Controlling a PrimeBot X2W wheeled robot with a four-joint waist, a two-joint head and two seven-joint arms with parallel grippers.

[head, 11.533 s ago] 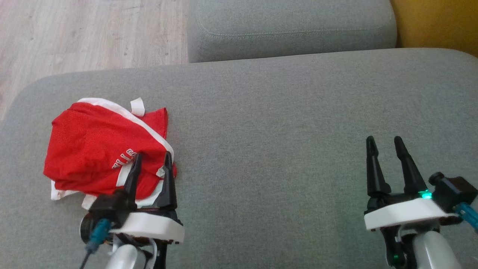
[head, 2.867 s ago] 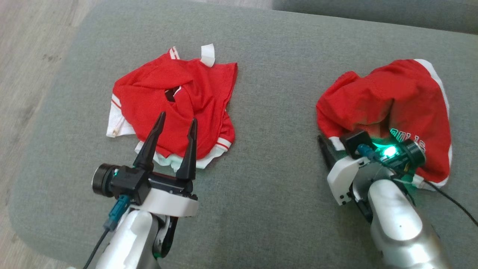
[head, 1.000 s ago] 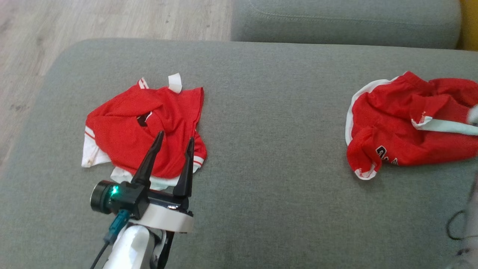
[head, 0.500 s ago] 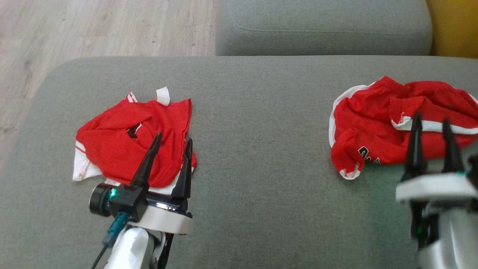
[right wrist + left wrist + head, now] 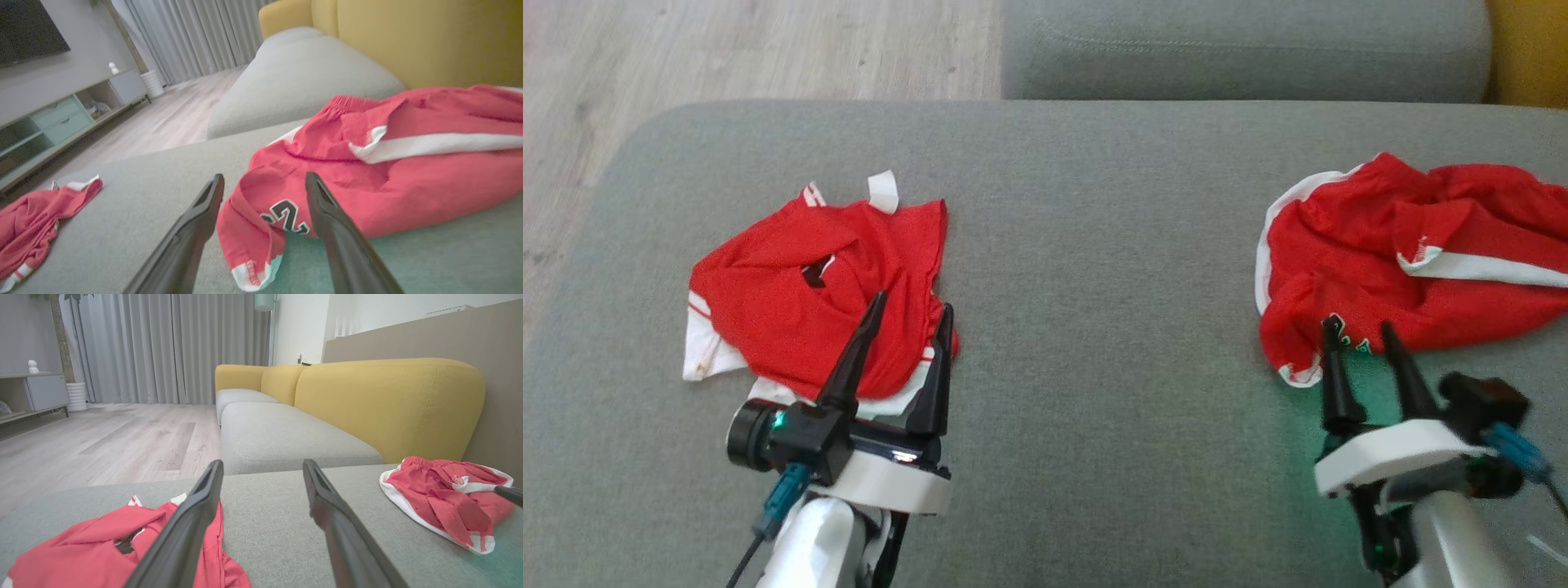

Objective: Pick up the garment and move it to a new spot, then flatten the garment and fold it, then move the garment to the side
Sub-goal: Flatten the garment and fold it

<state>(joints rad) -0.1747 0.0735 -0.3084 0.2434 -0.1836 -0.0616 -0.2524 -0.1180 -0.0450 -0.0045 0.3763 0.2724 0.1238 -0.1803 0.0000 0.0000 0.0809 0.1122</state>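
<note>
Grey cushion. Head: left gripper parted, empty, shirt at its tips; right gripper parted, empty, crumpled shorts just ahead. Left wrist: shirt under fingers. Right wrist: shorts between fingers. Risk: a pinch would likely catch doubled layers, bunching them.

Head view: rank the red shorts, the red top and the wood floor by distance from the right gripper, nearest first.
1. red shorts: on the right of the couch seat, just beyond the open right gripper.
2. red top: across the seat, on its left side.
3. wood floor: past the seat's far left edge.
</note>
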